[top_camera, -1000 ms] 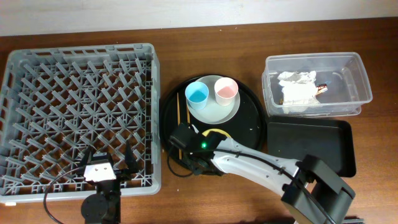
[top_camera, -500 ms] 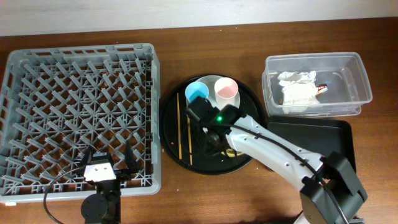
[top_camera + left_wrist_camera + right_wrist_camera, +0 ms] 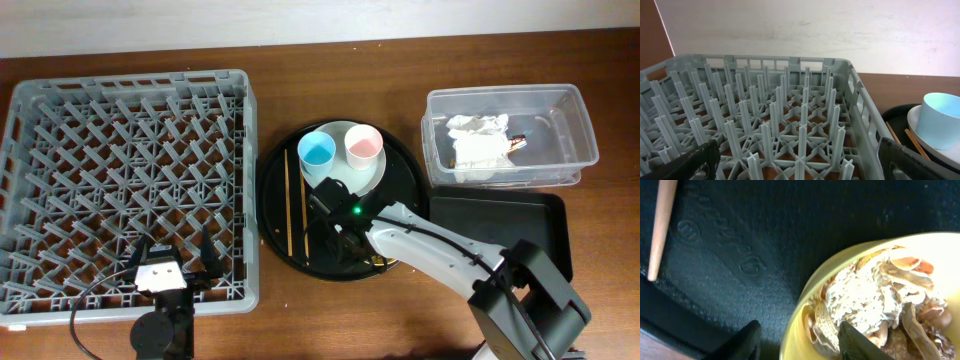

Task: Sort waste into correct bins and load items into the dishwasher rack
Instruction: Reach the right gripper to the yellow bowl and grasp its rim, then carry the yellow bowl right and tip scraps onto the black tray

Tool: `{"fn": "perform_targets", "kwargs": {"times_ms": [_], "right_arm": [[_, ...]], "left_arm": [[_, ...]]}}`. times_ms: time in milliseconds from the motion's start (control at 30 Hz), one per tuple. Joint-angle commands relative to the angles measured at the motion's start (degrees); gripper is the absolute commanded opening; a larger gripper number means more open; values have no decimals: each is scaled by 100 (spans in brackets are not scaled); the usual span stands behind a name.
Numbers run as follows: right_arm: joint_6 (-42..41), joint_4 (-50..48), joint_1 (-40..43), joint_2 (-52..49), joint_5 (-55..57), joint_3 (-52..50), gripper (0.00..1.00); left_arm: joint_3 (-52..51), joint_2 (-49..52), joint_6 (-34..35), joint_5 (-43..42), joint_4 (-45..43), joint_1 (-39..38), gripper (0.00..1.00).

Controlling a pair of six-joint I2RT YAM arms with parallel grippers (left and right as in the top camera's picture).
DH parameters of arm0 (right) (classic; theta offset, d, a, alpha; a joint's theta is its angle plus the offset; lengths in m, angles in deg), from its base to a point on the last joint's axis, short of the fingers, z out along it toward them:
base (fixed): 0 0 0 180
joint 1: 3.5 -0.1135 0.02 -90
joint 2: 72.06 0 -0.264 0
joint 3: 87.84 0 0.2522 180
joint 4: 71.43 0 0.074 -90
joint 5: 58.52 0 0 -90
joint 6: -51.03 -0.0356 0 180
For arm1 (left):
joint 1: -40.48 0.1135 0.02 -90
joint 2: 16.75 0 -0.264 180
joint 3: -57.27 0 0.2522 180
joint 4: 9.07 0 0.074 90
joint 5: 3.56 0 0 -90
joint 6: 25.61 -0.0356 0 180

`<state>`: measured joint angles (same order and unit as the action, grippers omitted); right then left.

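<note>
Sets right gripper [image 3: 800, 342] part-open astride bowl [image 3: 860, 245] rim on round tray [image 3: 740, 240]: one finger outside, one over scraps [image 3: 865, 300], clamping nothing yet. Looks placed to lift bowl and tip scraps, likely into black tray [image 3: 520, 220]. Holds left gripper [image 3: 800, 162] wide open, empty, at rack [image 3: 790, 115] edge, out of the way.

Yellow bowl [image 3: 850, 252] cut off right, bottom edges; overhead, right arm [image 3: 430, 250] hides it. Light-blue cup [image 3: 939, 120] cropped at right edge.
</note>
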<state>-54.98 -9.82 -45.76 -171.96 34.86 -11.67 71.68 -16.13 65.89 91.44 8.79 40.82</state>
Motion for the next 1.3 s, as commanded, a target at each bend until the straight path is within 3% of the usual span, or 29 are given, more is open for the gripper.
{"fn": "perform_targets", "kwargs": {"times_ms": [0, 67, 267, 367, 567, 867, 1033, 1267], "right_arm": [[55, 26, -9, 87, -372, 299, 44], [55, 42, -9, 87, -538, 299, 36], [57, 227, -9, 85, -531, 273, 27], [57, 227, -9, 85, -531, 273, 9], [59, 330, 2, 87, -463, 420, 4], [-98, 2728, 129, 177, 382, 2588, 4], [105, 3150, 1290, 339, -7, 2603, 4], [1576, 3407, 3862, 667, -2529, 2599, 4]], "left_arm": [[-13, -26, -70, 83, 20, -28, 99], [-13, -26, -70, 83, 20, -28, 99], [-13, -26, -70, 83, 20, -28, 99], [-13, -26, -70, 83, 20, -28, 99], [-13, -26, -70, 83, 20, -28, 99], [-13, -26, -70, 83, 20, -28, 99], [-13, -26, -70, 83, 20, -28, 99], [-13, -26, -70, 83, 20, -28, 99]]}}
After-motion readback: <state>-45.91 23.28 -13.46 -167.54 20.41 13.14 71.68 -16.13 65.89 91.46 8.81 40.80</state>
